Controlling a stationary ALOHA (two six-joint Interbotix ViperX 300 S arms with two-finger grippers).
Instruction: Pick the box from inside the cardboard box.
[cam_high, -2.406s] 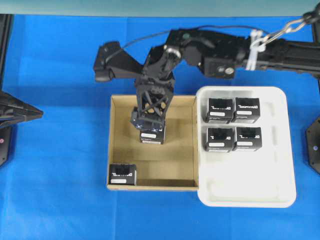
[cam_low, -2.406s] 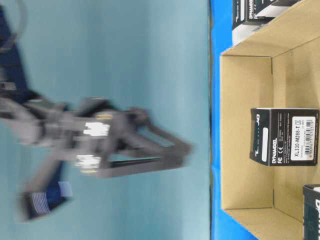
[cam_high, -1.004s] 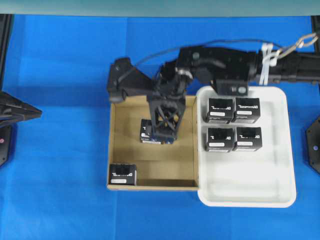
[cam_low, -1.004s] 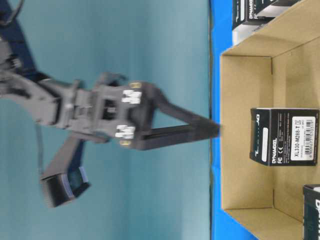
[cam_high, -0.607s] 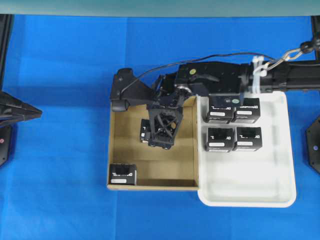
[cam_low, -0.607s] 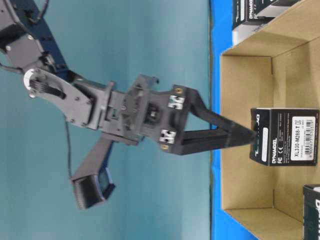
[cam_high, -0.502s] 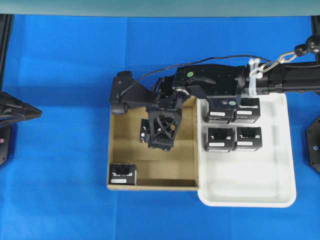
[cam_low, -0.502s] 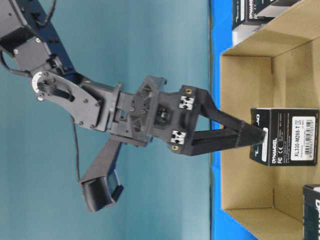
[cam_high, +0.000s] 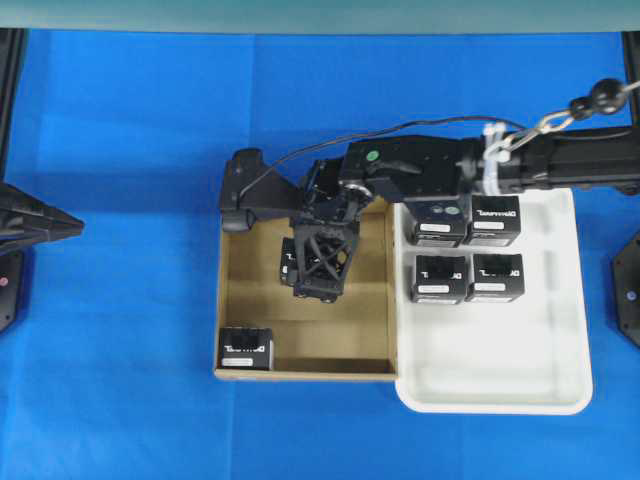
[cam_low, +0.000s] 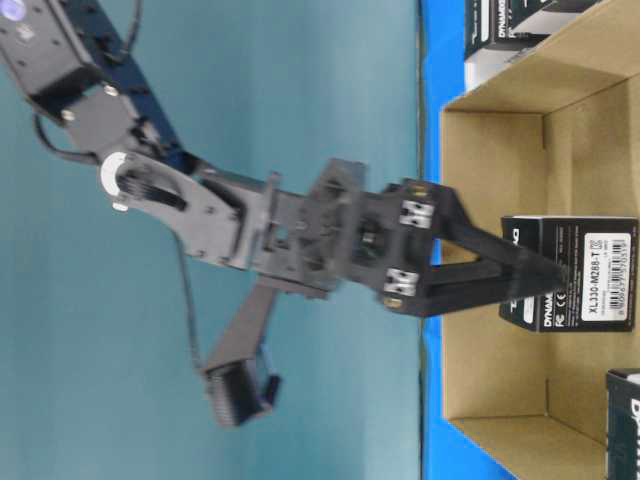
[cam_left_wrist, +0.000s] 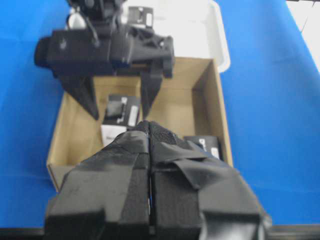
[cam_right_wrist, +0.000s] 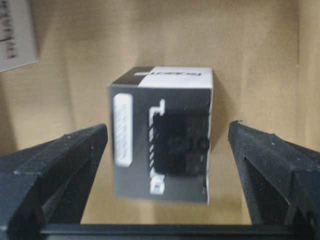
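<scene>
Cardboard box (cam_high: 236, 290) with two black boxes, right gripper (cam_high: 318, 282) jaws apart astride one box (cam_right_wrist: 165, 132).

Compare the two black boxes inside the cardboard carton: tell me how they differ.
The middle box stands mid-floor, away from the carton walls; the corner box sits tucked into the near-left corner. The middle box is bracketed by the open right gripper, fingers either side without touching; the corner box has nothing near it. Both are small black cuboids with white lettering.

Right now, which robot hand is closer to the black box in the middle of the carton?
Right. The right gripper is open around the box, a finger on each side. The left gripper is shut, back outside the carton.
</scene>
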